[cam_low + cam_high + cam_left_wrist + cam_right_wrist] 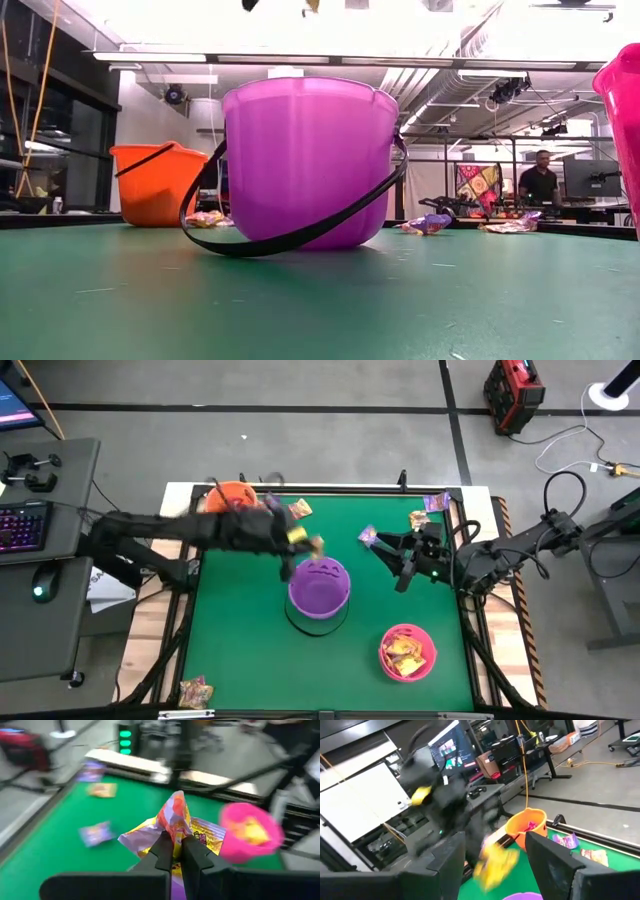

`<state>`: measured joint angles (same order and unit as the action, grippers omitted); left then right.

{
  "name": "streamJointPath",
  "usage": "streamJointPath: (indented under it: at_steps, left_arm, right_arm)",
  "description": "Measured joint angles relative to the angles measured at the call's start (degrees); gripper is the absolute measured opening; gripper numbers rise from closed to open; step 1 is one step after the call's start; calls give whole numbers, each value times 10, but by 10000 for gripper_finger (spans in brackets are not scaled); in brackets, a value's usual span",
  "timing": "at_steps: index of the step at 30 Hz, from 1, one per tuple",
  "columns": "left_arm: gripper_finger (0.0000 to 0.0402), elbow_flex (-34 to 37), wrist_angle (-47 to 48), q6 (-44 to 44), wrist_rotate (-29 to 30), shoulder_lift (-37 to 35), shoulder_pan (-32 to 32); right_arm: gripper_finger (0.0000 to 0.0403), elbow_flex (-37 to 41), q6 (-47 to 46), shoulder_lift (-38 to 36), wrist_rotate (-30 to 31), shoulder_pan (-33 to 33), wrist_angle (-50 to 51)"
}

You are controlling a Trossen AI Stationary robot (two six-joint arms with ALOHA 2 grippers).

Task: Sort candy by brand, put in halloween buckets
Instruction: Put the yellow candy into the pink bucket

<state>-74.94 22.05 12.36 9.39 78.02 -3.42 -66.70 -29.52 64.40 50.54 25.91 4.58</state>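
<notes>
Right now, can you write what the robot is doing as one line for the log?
left gripper: shut on yellow candy packet, above purple bucket | right gripper: open, empty, waiting right of purple bucket | pink bucket: yellow candy inside

Three buckets: one orange (233, 494), one purple (319, 587), one pink (407, 651); two arms.

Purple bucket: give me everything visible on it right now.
The purple bucket is a round, glossy plastic pail with a scalloped rim, standing upright near the middle of the green table, mouth open to the top. A face is printed on its wall at the rim. Its black strap handle hangs down and rests on the mat in front. No candy shows inside from above. Nothing grips it; the left gripper, shut on a candy packet, hangs just beyond its rim.
</notes>
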Motion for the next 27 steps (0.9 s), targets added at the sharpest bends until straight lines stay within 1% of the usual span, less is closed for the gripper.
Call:
streamJointPath:
  at_steps: [2,5,8,10,12,15,20,24,27]
  left_arm:
    - [1,1,-57,1,0,43,-39]
    - [0,1,-173,-8,-12,119,-84]
    - [0,-6,-302,-22,-63,197,-110]
    - [0,-21,-366,-28,-98,249,-121]
    - [0,-43,-412,-45,-119,293,-129]
    - [0,-83,-453,-77,-134,352,-134]
    - [5,-150,-464,-104,-135,429,-135]
    - [23,-192,-464,-105,-133,479,-134]
    - [45,-210,-461,-105,-131,503,-134]
  right_arm:
    - [201,0,0,0,2,0,-2]
    - [201,0,1,0,7,0,-2]
    - [201,0,6,0,23,0,-2]
    - [201,0,14,0,30,0,-2]
    - [201,0,15,0,36,0,-2]
    - [201,0,15,0,51,0,-2]
    - [201,0,14,0,63,0,-2]
    - [201,0,13,0,70,0,-2]
    - [201,0,11,0,70,0,-4]
